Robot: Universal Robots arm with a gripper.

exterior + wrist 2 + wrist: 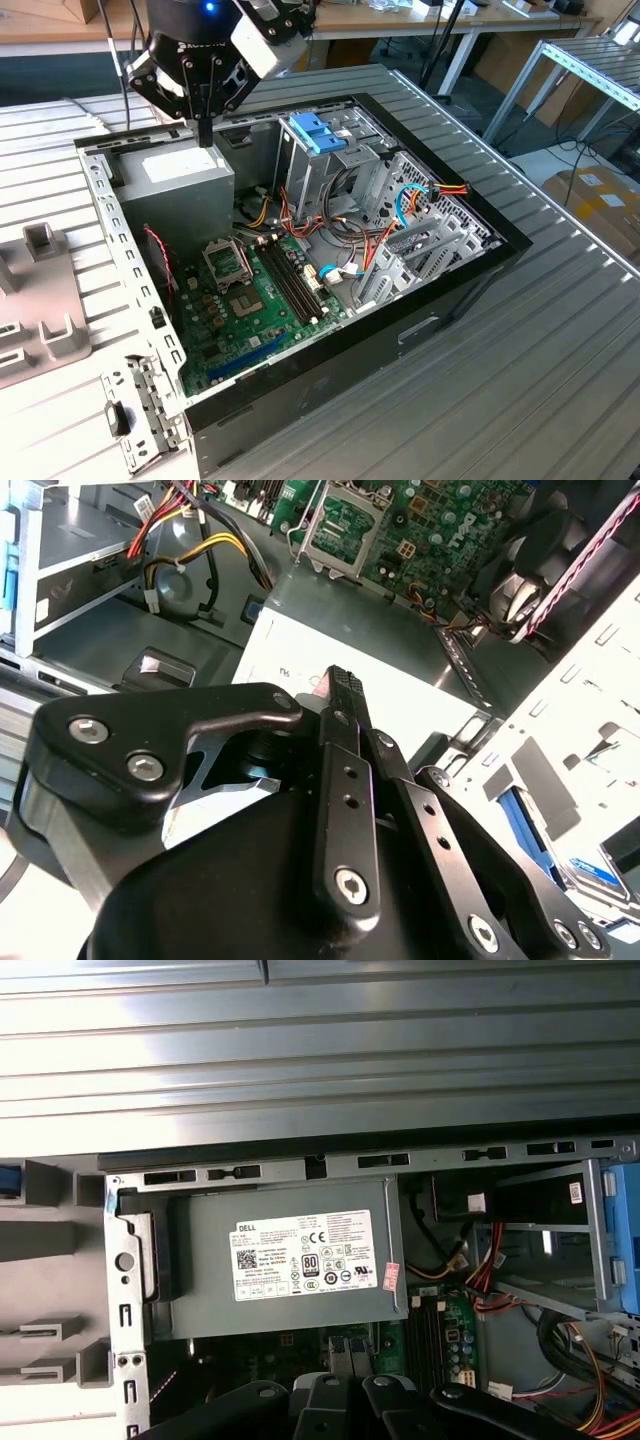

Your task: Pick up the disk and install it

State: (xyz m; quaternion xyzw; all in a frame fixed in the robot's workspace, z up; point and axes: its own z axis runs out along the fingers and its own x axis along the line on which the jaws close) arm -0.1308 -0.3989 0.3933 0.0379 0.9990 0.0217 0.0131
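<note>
Since the disk [318,132] apparently sat slotted in the drive cage [300,175], your gripper [205,136] hung empty and pinched shut over the power supply [178,172].

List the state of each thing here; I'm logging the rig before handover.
Hand: shut, empty, hanging over the power supply.
Power supply: mounted in the case's corner.
Computer case: lying on its side, cover off.
Blue drive carrier: standing in the drive cage.
</note>
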